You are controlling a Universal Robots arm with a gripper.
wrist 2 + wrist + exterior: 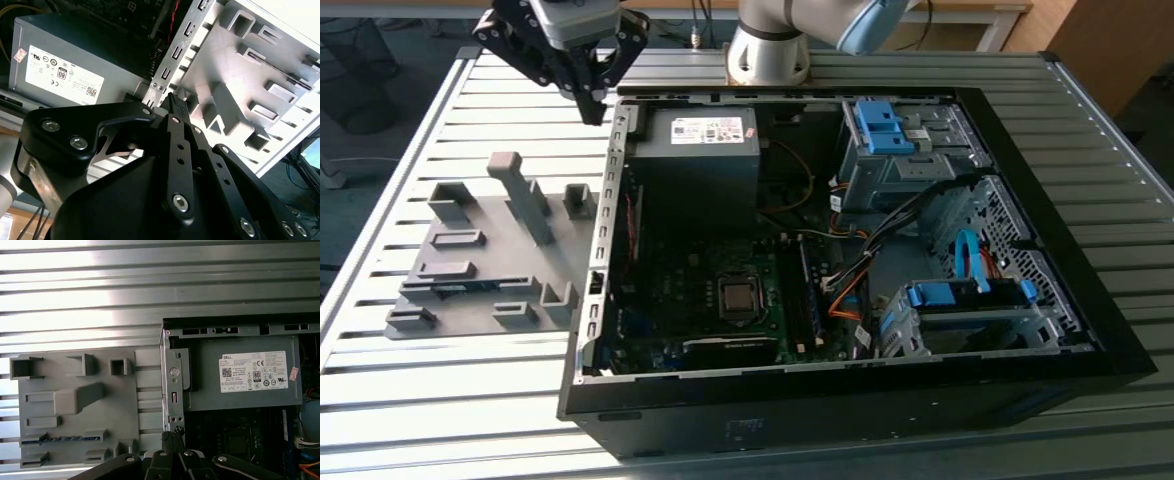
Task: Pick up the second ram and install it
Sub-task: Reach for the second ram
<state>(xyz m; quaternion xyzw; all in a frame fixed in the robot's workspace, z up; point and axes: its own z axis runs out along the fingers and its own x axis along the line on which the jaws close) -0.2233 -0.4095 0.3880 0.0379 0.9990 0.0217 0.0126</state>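
1. An open computer case point(854, 405) is laid on its side on the slatted metal table point(480, 410), with its interior turned upward.
2. A grey holder plate point(487, 265) carrying upright blocks is set on the table just beside the case, on the exterior view's left of it.
3. The second ram point(460, 287) is seen standing on its long edge in a low slot of that plate, outside the case and not touching it.
4. In the first wrist view the second ram point(52, 439) is shown as a thin blue-green strip in the same slot, on the part of the plate away from the case wall.
5. The power supply point(700, 150) is mounted inside the case, in the corner nearest the arm's base point(767, 50).
6. The end effector point(595, 100) is held above the table just outside that power-supply corner of the case, well apart from the second ram.
7. The end effector's fingers point(172, 105) are seen pressed together at their tips in both wrist views, and nothing is gripped between them.
8. The motherboard point(694, 300) is exposed in the middle of the case, below the power supply in the exterior view.
9. Blue drive brackets point(881, 125) are fitted along the side of the case farthest from the holder plate.
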